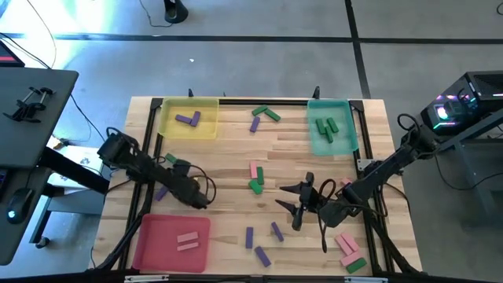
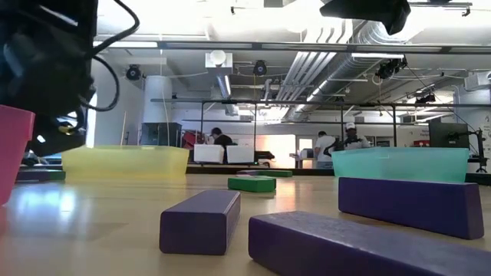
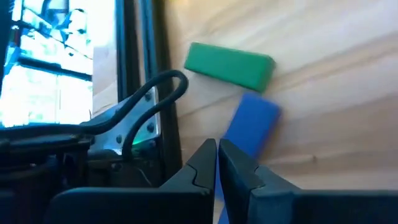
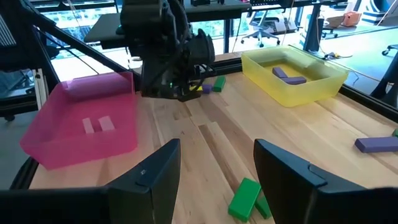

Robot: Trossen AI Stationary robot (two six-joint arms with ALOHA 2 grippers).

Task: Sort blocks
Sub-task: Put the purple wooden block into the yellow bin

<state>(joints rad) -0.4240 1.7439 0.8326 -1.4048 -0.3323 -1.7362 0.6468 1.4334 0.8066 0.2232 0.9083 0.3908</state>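
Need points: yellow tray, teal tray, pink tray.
shallow translucent yellow tray [image 1: 206, 130]: high view, bare floor near its right wall.
shallow translucent teal tray [image 1: 346, 145]: high view, bare floor by its lower right corner.
shallow translucent pink tray [image 1: 157, 244]: high view, bare floor left of the blocks.

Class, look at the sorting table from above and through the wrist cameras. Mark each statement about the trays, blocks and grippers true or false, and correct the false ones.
1. The yellow tray holds purple blocks. True.
2. The teal tray holds pink blocks. False: the green blocks lie in it.
3. The right gripper is clamped on a block. False: its fingers stand apart with nothing between them, above bare wood.
4. The left gripper has its fingers shut. True; a purple block lies just beyond the tips, with a green block past it.
5. The red tray holds no blocks. False: two pink blocks lie in it.
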